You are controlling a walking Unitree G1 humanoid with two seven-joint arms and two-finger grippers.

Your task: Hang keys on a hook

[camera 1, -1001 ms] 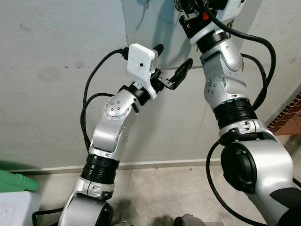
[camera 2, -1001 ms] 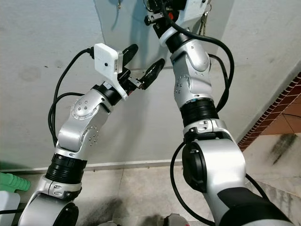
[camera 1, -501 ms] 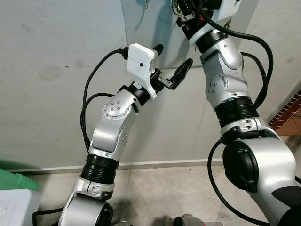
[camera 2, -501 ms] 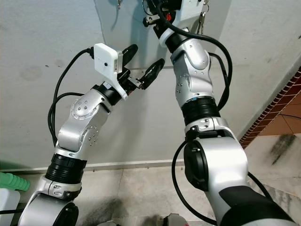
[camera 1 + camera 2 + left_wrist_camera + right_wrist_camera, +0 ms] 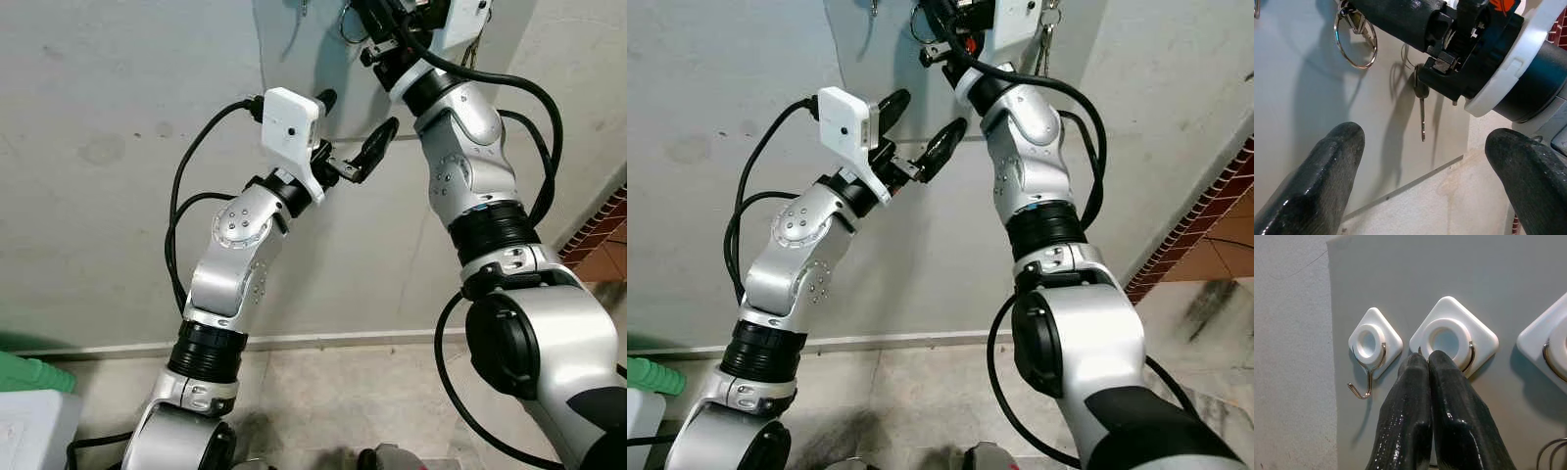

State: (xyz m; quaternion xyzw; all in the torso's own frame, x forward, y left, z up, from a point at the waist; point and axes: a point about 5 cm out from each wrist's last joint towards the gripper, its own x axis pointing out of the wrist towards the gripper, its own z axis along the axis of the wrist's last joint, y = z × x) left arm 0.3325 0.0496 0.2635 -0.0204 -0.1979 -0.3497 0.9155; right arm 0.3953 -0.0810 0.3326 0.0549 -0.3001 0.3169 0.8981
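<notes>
The right gripper has its fingers pressed together just at the middle hook. The key ring dangles beneath them and should be lowered squarely over the hook's tip. The left gripper is held apart nearby.

A rough, pale grey plastered wall carries faint stains and a smoother grey rectangular panel set flat against it. Where the wall meets the ground, a thin light skirting strip runs along above a mottled beige stone-tile floor. To the right of the wall, a patch of red-brown brick paving slants away, and low at its left foot sit a green plastic object and a white plastic box.
</notes>
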